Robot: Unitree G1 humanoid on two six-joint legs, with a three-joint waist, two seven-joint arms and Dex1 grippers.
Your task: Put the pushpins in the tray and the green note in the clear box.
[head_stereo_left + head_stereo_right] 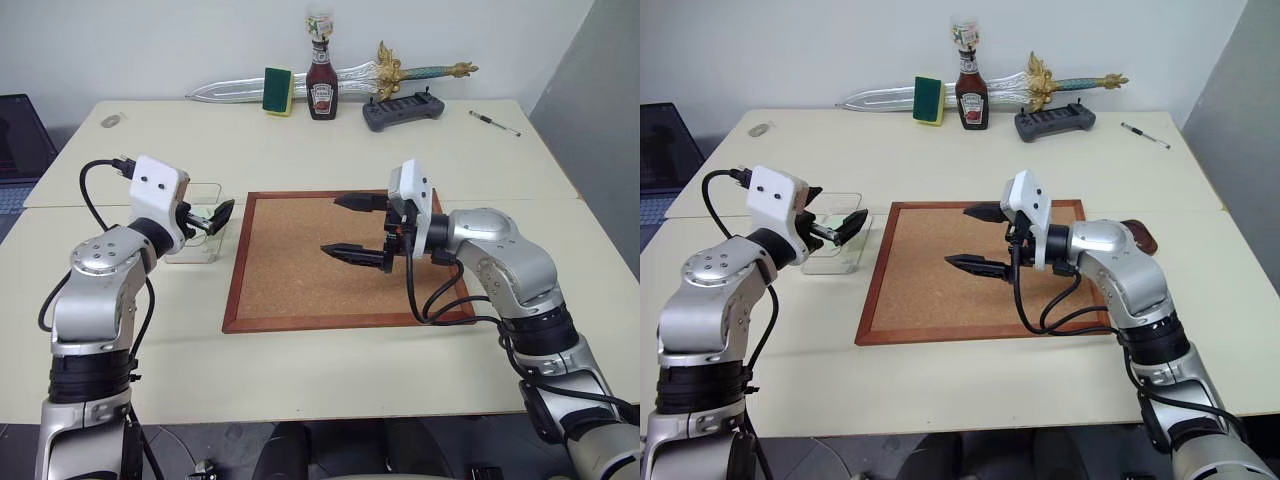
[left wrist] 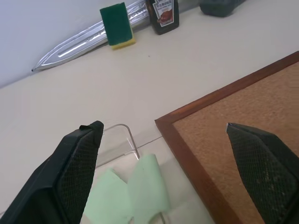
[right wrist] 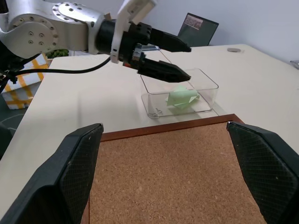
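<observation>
Two grippers, both wide open and empty: my left gripper [image 3: 163,58] hangs just above the clear box [image 3: 205,84] beside the corkboard [image 1: 300,262], green note [image 3: 182,97] crumpled inside. I'd lift straight up clear of the walls; right gripper [image 1: 355,227] hovers over the corkboard.

The cream table [image 1: 330,160] carries 1 corkboard [image 1: 300,262], the clear box [image 3: 180,93], a sponge [image 1: 278,91], ketchup bottle [image 1: 322,82], toy sword [image 1: 350,80], controller [image 1: 403,110], pen [image 1: 494,123].
</observation>
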